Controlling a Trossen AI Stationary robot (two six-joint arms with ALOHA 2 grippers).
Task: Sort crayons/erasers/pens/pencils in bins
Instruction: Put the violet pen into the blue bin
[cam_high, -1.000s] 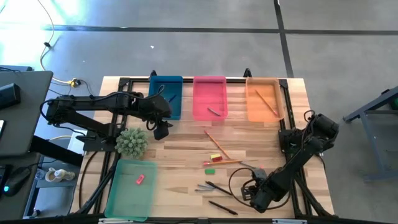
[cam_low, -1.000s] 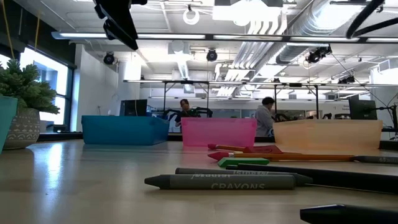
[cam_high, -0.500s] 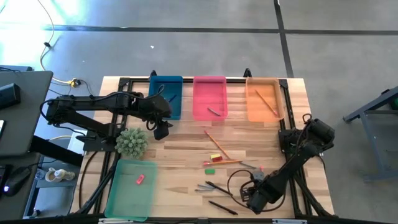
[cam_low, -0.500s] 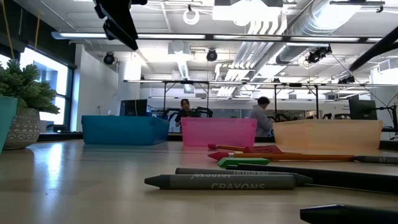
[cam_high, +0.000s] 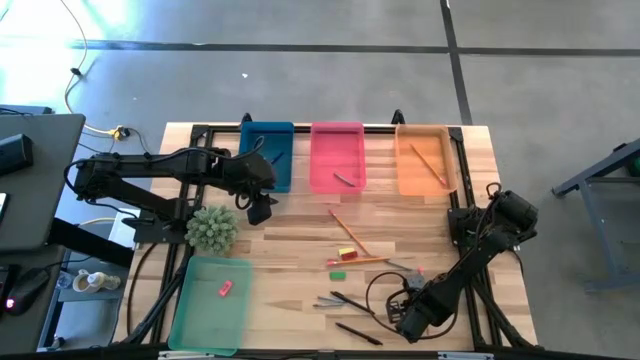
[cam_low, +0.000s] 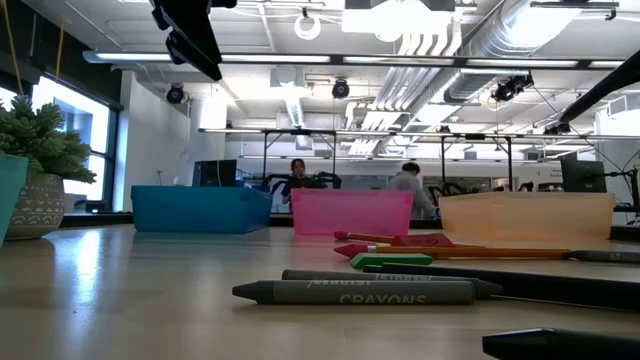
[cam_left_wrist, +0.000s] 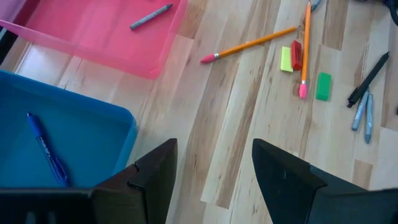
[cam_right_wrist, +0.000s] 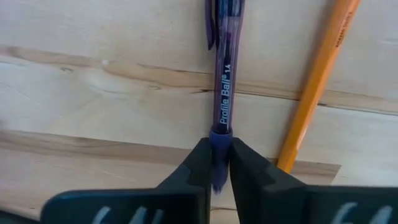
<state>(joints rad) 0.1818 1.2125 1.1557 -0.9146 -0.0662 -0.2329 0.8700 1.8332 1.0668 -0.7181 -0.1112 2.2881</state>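
My right gripper stands low over the table's near right part and is shut on a blue-purple pen. An orange pencil lies close beside that pen. My left gripper hangs open above the table, next to the blue bin, with nothing between its fingers. Two pencils, a yellow eraser, a green eraser, grey crayons and a black pen lie loose on the wood. The pink bin, the orange bin and the green bin stand around them. My right gripper pinches the pen's dark blue grip section, near one end, between its two fingers. The fingers come from above, pointing down, one on each side of the barrel. The pen lies flat on the wood.
A potted plant stands at the left between the blue and green bins. The blue bin holds a pen, the pink bin a crayon, the orange bin a pencil, the green bin a pink eraser. A black cable loops beside my right gripper.
My right gripper has sunk a little toward the table and shifted slightly toward the table's left edge. The loose things on the wood lie where they lay.
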